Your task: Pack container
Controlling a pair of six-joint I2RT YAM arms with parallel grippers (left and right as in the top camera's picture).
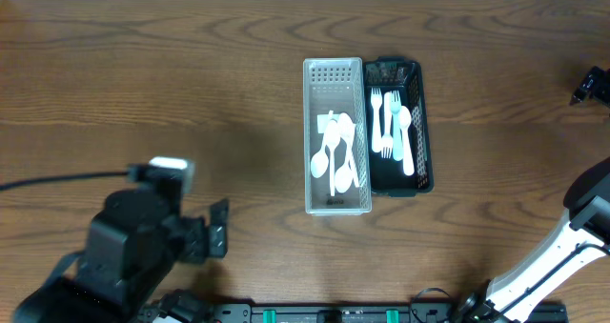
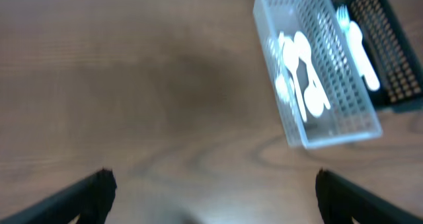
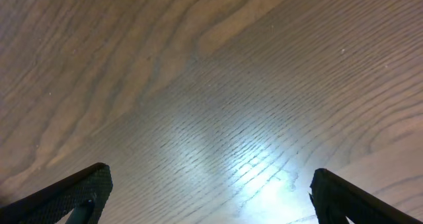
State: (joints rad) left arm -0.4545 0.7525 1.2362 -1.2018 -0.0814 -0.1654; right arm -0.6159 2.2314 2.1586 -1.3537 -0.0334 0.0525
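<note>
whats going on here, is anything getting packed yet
Nothing is being handled right now. The left gripper hangs open and empty over bare table, to the left of the baskets. The right gripper is open and empty too, with only wood under it. In the middle of the table a white basket holds spoons. A black basket right beside it holds forks.
</note>
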